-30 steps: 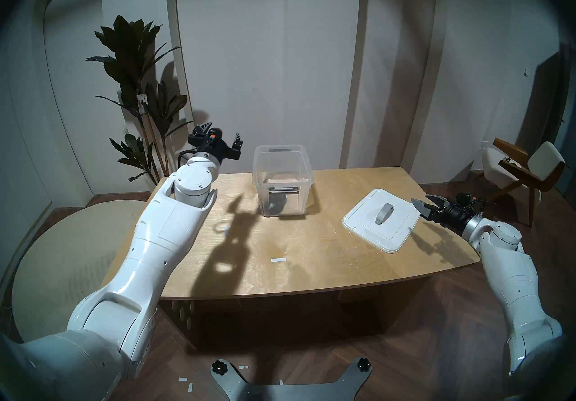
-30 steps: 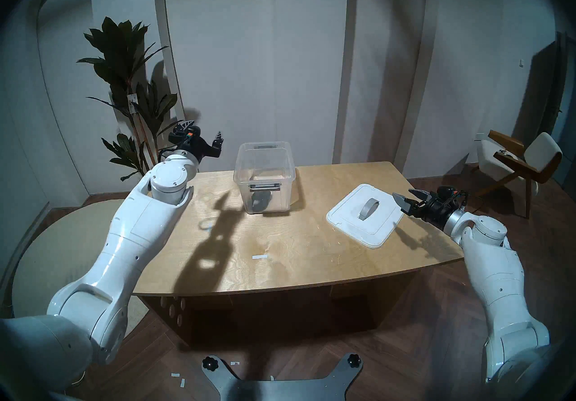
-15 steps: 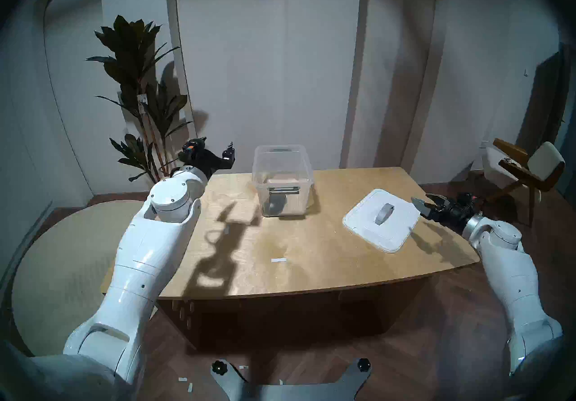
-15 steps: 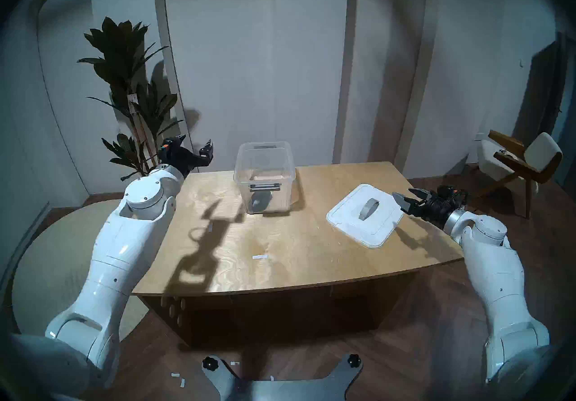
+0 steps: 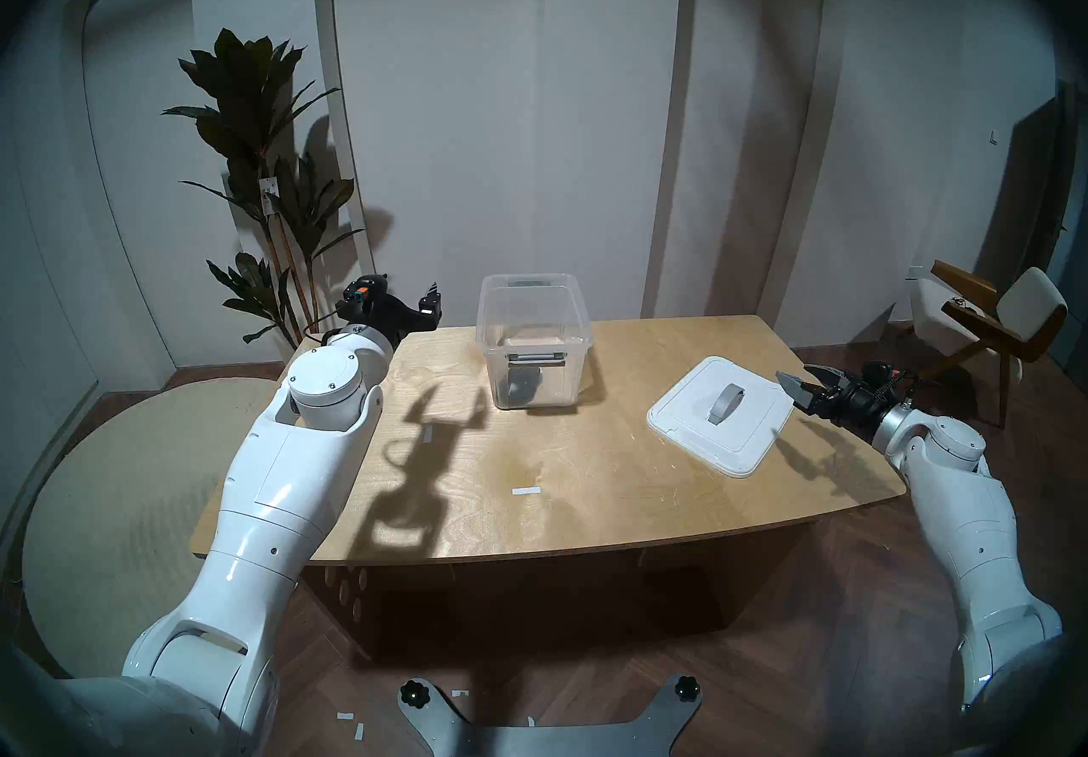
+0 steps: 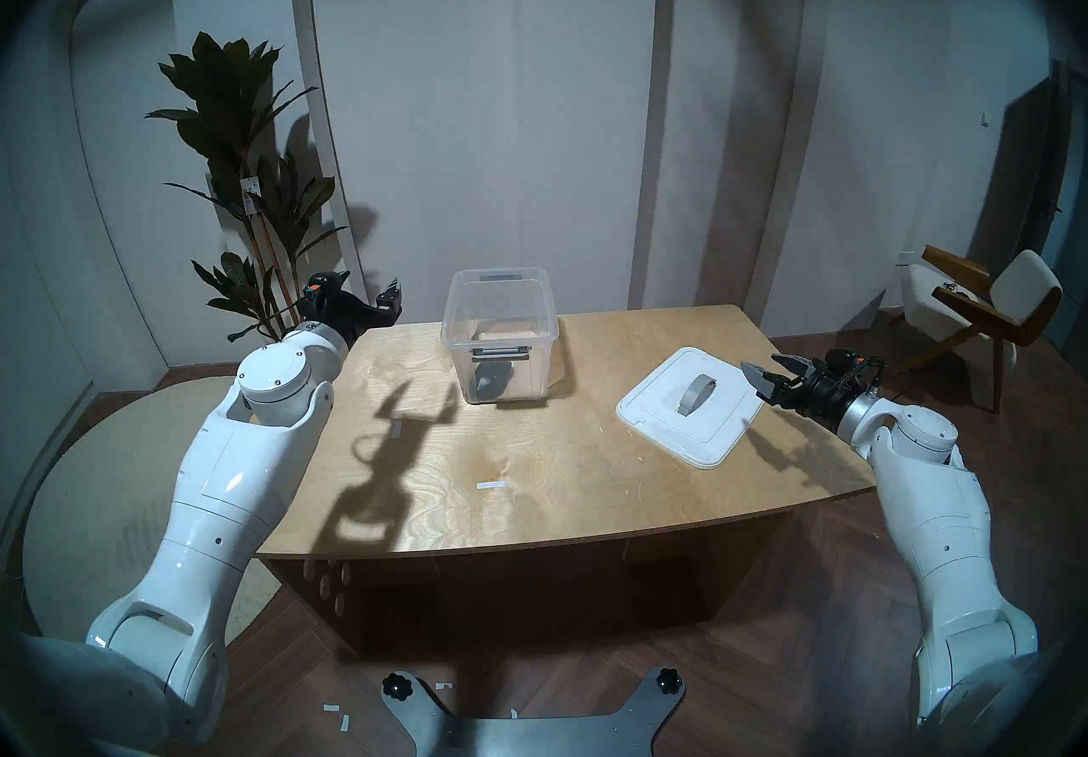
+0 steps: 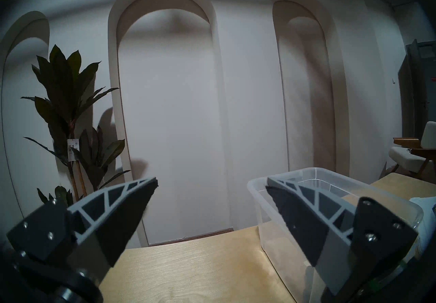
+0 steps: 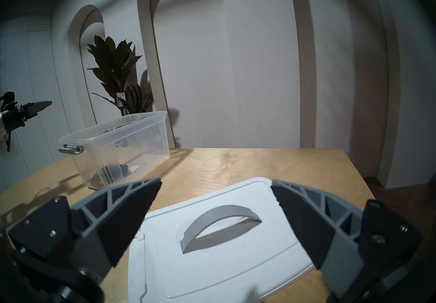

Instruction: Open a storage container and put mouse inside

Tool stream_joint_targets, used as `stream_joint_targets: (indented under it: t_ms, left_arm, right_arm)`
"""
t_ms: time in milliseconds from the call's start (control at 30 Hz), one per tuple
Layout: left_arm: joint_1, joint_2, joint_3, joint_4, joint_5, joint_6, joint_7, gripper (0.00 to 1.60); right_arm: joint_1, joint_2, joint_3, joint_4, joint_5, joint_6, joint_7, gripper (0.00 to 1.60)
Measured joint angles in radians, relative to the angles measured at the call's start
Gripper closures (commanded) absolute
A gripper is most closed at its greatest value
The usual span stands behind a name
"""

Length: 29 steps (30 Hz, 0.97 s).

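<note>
Since the earlier frame, left hand (image 5: 406,299) has drawn back and sunk beside the box (image 5: 533,320), rolling a little; its fingers are spread, grasping nothing. Right hand (image 5: 805,382) is likewise spread and empty, just off the lid (image 5: 683,420), which lies flat on the bench (image 5: 589,491). Mouse (image 5: 521,385) lies inside the lidless box.
</note>
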Motion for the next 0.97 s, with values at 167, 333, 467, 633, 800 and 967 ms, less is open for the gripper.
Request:
stream_joint_targets:
  t_ms: [167,333,467,633,800,967]
  left_arm:
    - [0.011,-0.017,-0.001,0.011,0.026,-0.083,0.039,0.0]
    - [0.015,-0.028,-0.001,0.022,0.038,-0.121,0.056,0.0]
    - [0.017,-0.032,-0.001,0.027,0.044,-0.135,0.062,0.0]
    - [0.018,-0.036,-0.001,0.03,0.048,-0.144,0.066,0.0]
    - [0.018,-0.038,-0.001,0.031,0.05,-0.148,0.066,0.0]
    - [0.018,-0.039,-0.002,0.032,0.051,-0.15,0.063,0.0]
  right_arm:
    - [-0.001,0.0,0.0,-0.001,0.0,0.0,-0.001,0.0]
    - [-0.002,0.0,0.0,-0.001,0.0,0.0,-0.002,0.0]
    - [-0.002,0.0,0.0,-0.002,0.0,0.0,-0.002,0.0]
    - [-0.002,0.0,0.0,-0.002,0.0,0.0,-0.002,0.0]
    - [-0.003,0.0,0.0,-0.002,0.0,0.0,-0.002,0.0]
    - [-0.003,0.0,0.0,-0.002,0.0,0.0,-0.002,0.0]
